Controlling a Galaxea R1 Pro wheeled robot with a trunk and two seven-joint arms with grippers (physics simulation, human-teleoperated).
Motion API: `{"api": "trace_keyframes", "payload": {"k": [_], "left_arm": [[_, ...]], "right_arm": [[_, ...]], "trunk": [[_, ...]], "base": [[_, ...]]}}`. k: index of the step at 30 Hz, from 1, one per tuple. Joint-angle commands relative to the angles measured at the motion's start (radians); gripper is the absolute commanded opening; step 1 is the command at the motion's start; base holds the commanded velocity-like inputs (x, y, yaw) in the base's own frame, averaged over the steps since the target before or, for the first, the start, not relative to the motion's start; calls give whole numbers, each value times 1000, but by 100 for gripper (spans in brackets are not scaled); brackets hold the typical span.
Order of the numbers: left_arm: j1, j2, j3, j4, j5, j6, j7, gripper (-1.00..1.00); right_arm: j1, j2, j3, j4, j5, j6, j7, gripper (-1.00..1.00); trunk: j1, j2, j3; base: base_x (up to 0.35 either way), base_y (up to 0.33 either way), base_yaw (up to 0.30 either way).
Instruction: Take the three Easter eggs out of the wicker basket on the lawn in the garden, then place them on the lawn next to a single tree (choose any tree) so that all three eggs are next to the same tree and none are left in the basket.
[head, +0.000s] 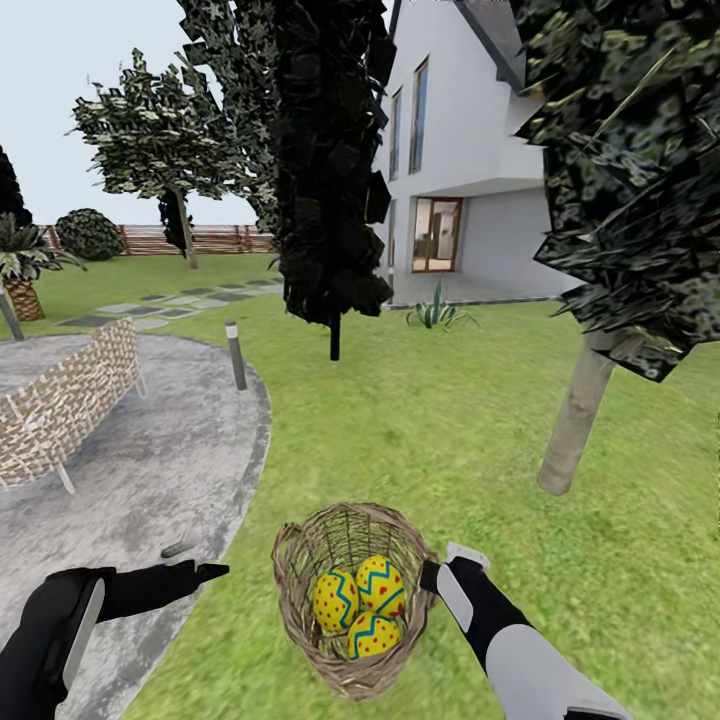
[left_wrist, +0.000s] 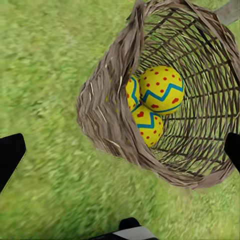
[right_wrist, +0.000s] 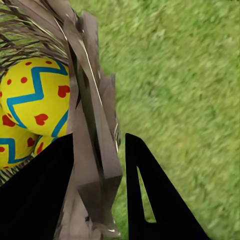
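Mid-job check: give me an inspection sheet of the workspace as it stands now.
Surface: lawn, mottled green grass; grey paved patch at the left.
Job's things: wicker basket held above the grass by the right hand, three Easter eggs inside it; pale-trunked tree beyond, to the right.
Clutter: nothing seen.
Hands: right hand straddles the basket's rim, one finger inside, one outside; left hand open, left of the basket.
Cables: nothing seen.
Surroundings: white house, black-trunked tree, woven wicker bench, short bollard lamp, wooden fence.
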Motion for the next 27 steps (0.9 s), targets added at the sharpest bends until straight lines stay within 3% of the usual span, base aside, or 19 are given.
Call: {"api": "trace_keyframes", "payload": {"k": [1, 7, 16, 27], "left_arm": [[-1, 0, 2, 0, -3, 6, -6, 100], [-1, -1, 2, 0, -3, 6, -6, 100], [-1, 0, 2, 0, -3, 6, -6, 100], [-1, 0, 2, 0, -4, 6, -6, 100]], "right_arm": [[-1, 1, 0, -2, -6, 3, -7, -100], [-1, 1, 0, -2, -6, 3, -7, -100], [-1, 1, 0, -2, -6, 3, -7, -100], [0, 1, 0, -2, -6, 3, -7, -100]], "trunk": [[1, -2, -1], [1, -2, 3], [1, -2, 3], [1, -2, 3]], "base": [[278, 211, -189], [278, 211, -204], [278, 211, -25], [278, 211, -177]]}}
